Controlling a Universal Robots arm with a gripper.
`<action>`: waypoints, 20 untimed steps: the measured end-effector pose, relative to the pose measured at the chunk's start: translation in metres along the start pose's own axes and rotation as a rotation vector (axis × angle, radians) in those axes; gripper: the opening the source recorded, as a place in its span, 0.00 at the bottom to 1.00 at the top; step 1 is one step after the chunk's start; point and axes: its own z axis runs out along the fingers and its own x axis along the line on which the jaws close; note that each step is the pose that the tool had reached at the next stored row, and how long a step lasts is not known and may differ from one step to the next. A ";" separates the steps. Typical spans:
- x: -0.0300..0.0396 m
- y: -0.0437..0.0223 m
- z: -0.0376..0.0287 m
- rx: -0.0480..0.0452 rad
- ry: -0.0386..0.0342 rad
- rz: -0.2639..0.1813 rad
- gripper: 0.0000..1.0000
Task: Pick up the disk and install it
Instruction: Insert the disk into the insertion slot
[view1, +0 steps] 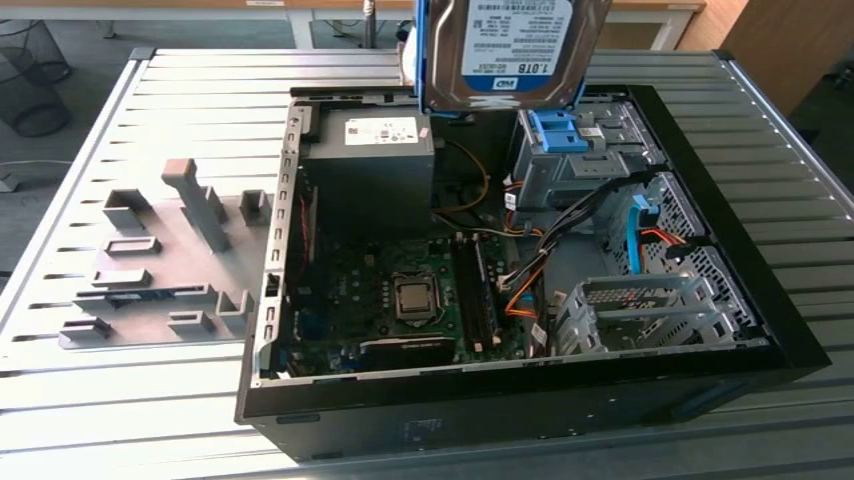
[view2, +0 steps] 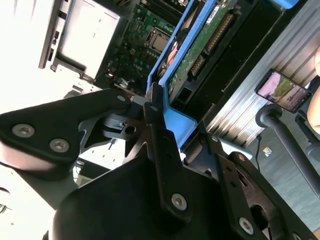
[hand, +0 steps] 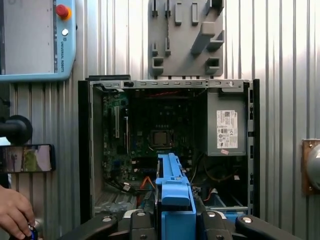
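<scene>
Disk (view1: 514, 50) in its blue carrier hangs upright above the open case (view1: 534, 410), over the power supply (view1: 367, 170) and bay (view1: 574, 170). Gripper (view2: 175, 122) grasps the carrier's edge. Hand (hand: 15, 212) sits beside the case.

- A ribbed grey metal table (view1: 120, 400) spans the exterior view, its slats running from the exterior view's left to its right.
- The same slatted top lies under everything in the first wrist view (hand: 285, 75).
- Strong light washes the slats pale on the exterior view's left; the right side is duller.
- Grey floor (view1: 100, 45) lies beyond the table's far edge.
- Black wire-mesh baskets (view1: 30, 75) stand on that floor at the exterior view's far left.
- Pale wooden desk tops on white legs (view1: 334, 20) stand behind the table.
- A brown wooden panel (view1: 781, 45) stands at the far right.
- In the second wrist view, hard glare whitens one side.
</scene>
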 end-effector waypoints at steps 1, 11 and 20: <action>0.0031 0.0000 0.0011 0.0003 -0.0003 0.000 0.37; 0.0211 -0.0167 0.0126 0.0002 -0.0002 0.000 0.37; 0.0249 -0.0414 0.0202 -0.0015 -0.0001 0.000 0.37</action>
